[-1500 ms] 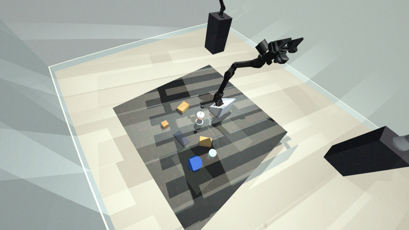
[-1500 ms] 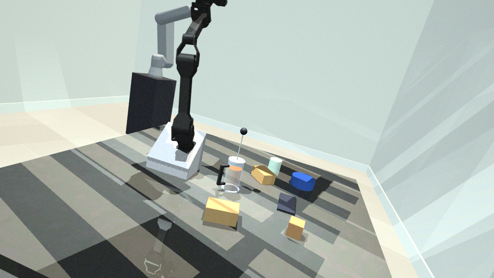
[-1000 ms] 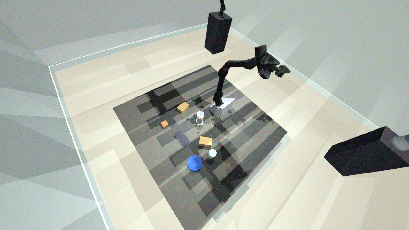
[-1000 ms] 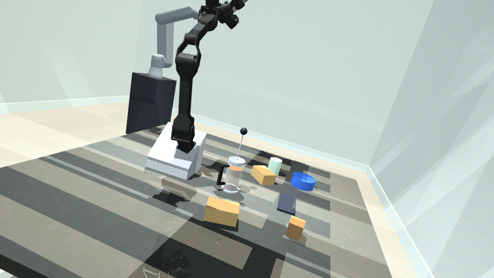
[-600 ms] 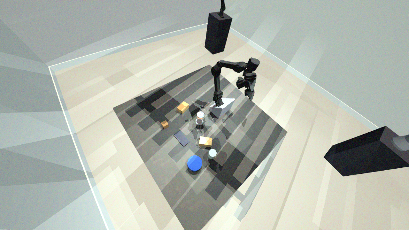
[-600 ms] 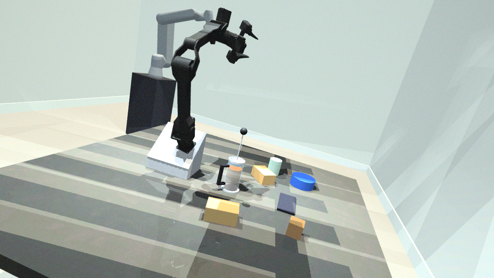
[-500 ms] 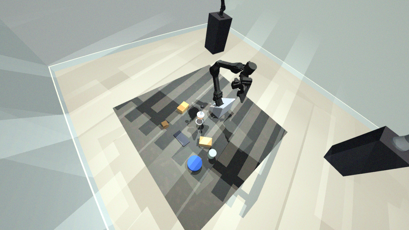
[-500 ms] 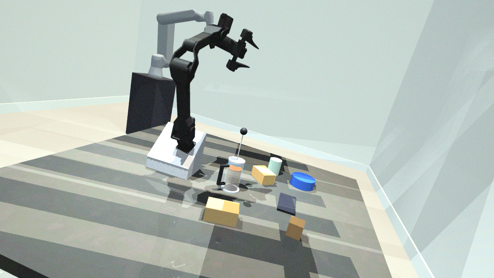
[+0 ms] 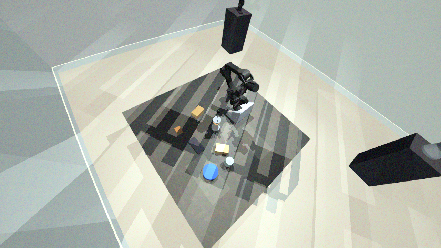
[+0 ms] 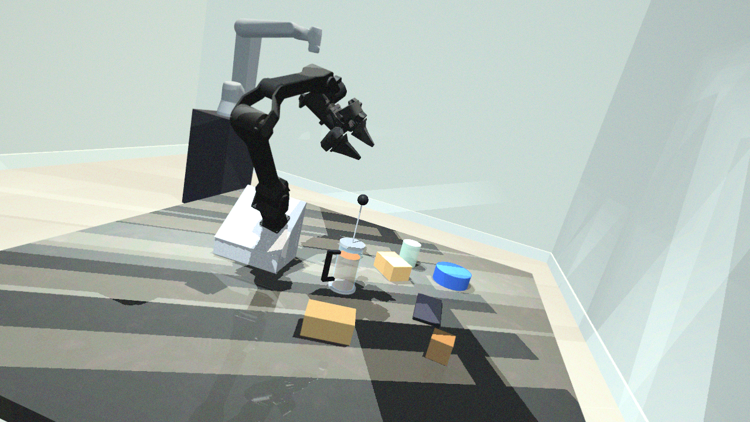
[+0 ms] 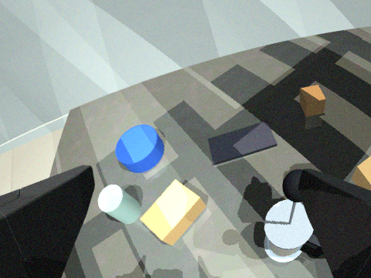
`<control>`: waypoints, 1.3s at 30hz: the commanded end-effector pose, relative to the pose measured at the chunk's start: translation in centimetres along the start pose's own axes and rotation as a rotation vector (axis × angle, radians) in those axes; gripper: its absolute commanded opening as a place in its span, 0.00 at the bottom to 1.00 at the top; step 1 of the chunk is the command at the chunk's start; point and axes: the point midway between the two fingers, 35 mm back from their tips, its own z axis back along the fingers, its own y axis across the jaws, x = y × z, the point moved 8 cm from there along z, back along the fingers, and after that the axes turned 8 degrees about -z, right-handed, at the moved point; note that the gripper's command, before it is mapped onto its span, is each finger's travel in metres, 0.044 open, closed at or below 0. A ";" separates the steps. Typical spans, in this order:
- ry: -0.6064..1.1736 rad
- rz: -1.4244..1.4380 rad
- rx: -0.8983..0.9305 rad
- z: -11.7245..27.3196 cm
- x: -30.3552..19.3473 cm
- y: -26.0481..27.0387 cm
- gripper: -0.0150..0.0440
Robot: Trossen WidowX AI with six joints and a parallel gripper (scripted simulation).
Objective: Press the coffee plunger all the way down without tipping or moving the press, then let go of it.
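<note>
Plunger knob (image 10: 361, 199) below open gripper (image 10: 352, 140)

Top: high, far. Exterior: low, side-on. Wrist: looking down. All share mat (image 9: 271, 144).
</note>
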 end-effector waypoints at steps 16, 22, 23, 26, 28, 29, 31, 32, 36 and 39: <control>-0.083 0.309 -0.175 -4.9 -5.0 -7.6 1.00; -0.076 0.308 -0.172 -5.4 -5.0 -7.6 1.00; -0.075 0.308 -0.171 -5.5 -5.1 -7.6 1.00; -0.071 0.308 -0.169 -6.0 -5.1 -7.7 1.00; -0.069 0.308 -0.167 -6.3 -5.1 -7.7 1.00; -0.068 0.308 -0.167 -6.5 -5.1 -7.7 1.00; -0.068 0.308 -0.166 -6.8 -5.1 -7.7 1.00; -0.067 0.308 -0.165 -6.9 -5.1 -7.7 1.00; -0.069 0.308 -0.165 -7.5 -5.0 -7.8 1.00; -0.072 0.308 -0.166 -7.9 -4.9 -7.9 1.00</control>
